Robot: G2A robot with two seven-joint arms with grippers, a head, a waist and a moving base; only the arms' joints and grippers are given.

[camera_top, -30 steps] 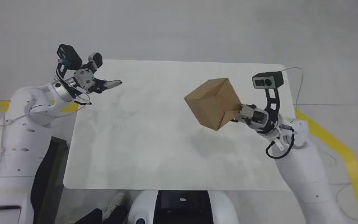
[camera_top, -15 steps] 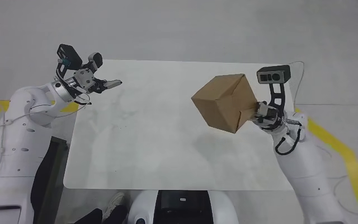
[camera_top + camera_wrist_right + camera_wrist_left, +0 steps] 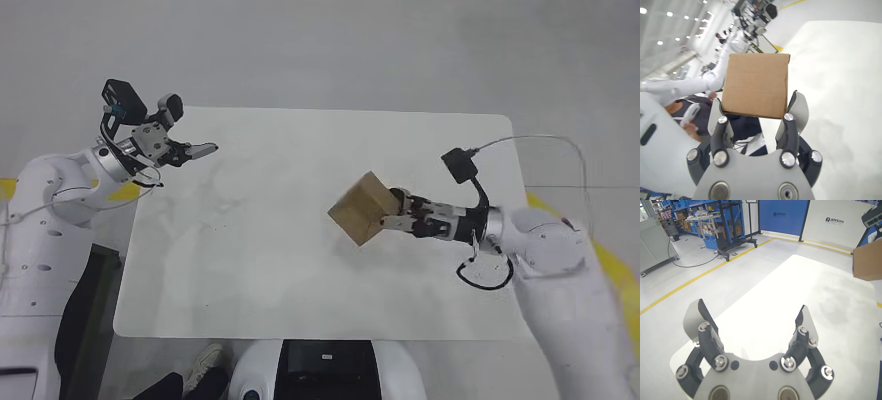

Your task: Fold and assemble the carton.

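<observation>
The carton (image 3: 362, 207) is a closed brown cardboard cube near the middle right of the white table (image 3: 260, 260). My right gripper (image 3: 398, 212) is shut on the carton (image 3: 755, 85), one finger on each of two opposite sides near its end. In the left wrist view the carton (image 3: 867, 261) appears far across the table. My left gripper (image 3: 203, 150) hangs over the table's far left corner, open with nothing between its fingers (image 3: 704, 321).
The white table has rounded corners and bare surface on the left and front. The floor beyond the far edge carries yellow lines (image 3: 696, 275); blue racks (image 3: 719, 222) stand farther off.
My right arm has swung the carton from a raised spot at the right down and leftward toward the table's middle, turning it. The left arm has stayed still.
</observation>
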